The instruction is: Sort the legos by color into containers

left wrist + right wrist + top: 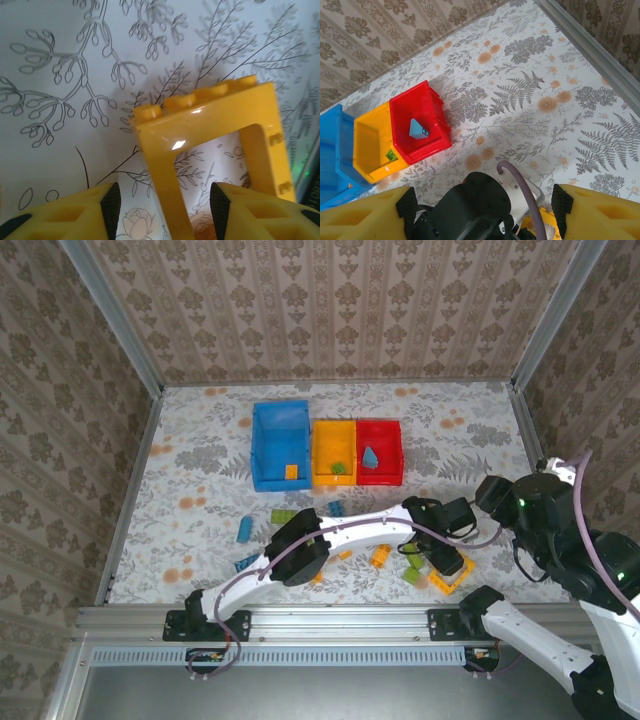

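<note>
The square yellow frame piece (210, 125) lies on the flowered table, near the front right (452, 578). My left gripper (165, 207) is down over it (445, 562), open, with one side bar of the frame between the jaws and a gap on each side. My right gripper (485, 205) is open and holds nothing, hovering above the left arm's black wrist (470, 210). The blue bin (280, 435), yellow bin (333, 435) and red bin (379, 432) stand in a row at the back. Loose legos lie in front of them, such as a blue one (244, 529) and an orange one (381, 557).
An orange brick (291, 472) lies in the blue bin, a green one (391, 155) in the yellow bin and a blue one (418, 129) in the red bin (427, 100). The left arm (350, 530) stretches across the loose bricks. A metal rail (600, 55) edges the table on the right.
</note>
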Controlling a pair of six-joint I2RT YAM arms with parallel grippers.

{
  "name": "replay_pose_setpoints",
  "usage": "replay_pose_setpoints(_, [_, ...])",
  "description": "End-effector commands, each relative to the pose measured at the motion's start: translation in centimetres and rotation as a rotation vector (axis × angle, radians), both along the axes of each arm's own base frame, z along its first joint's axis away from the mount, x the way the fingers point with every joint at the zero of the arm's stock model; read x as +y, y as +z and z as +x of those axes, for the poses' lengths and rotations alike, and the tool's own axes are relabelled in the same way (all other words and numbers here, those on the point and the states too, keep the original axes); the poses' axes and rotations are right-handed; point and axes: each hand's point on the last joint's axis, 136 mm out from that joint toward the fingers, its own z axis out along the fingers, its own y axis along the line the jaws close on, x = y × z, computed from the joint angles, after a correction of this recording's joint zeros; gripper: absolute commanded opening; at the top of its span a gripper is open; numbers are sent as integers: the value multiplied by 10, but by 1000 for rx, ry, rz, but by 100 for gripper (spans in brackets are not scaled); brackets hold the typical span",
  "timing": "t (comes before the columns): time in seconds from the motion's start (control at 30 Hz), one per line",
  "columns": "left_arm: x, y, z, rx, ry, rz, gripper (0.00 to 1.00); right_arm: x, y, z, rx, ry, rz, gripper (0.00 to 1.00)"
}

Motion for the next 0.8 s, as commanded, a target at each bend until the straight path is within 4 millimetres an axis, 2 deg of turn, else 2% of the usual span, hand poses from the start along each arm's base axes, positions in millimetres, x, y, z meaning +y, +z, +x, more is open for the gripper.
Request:
replay_pose_setpoints(0.0, [-1, -3, -6, -11, -23, 22, 47, 1, 1, -3, -10, 15, 18, 74])
replay_pose_setpoints(0.23, [-2, -5, -5, -12, -20, 21, 30, 4, -5, -3, 1, 20, 27, 71])
replay_pose_setpoints(0.4, [-7, 10, -1, -32, -11, -14, 17, 7, -9, -1, 12, 33, 27, 69])
replay_pose_setpoints(0.5, [-9, 25, 8, -58, 14, -43, 11, 8, -9, -1, 13, 41, 22, 67])
replay_pose_setpoints(0.6, [-8, 45, 22, -88, 55, -71, 9, 9, -5, 0, 8, 59, 12, 66])
replay_pose_setpoints(0.77, [10, 93, 65, -156, 177, -114, 6, 20, 14, 8, -29, 135, -7, 65])
